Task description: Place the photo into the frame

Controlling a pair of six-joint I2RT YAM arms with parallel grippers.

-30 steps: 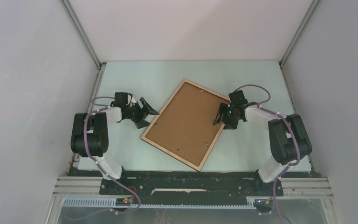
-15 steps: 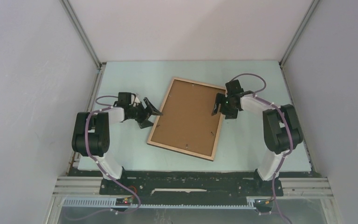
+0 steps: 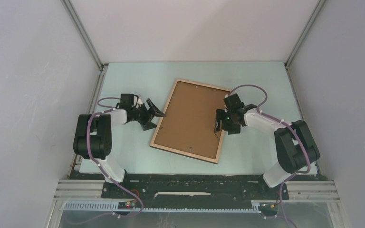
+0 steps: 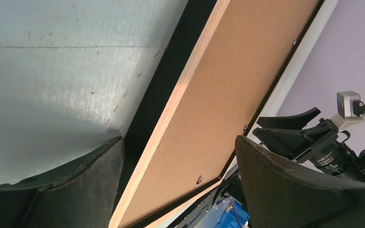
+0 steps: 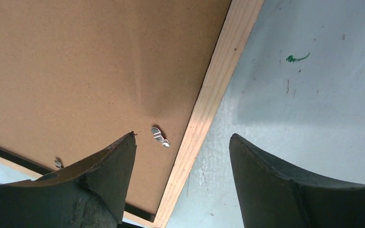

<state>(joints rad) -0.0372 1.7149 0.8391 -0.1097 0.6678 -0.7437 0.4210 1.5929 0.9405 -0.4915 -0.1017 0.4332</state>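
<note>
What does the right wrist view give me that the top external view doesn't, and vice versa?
Only the right wrist view: a metal turn clip on the backing board near the frame's light wood rim, and a green mark on the table. Only the top external view: the frame's whole outline and the open left gripper at its left edge. Both: the frame lying back up, the open right gripper straddling its right rim.
</note>
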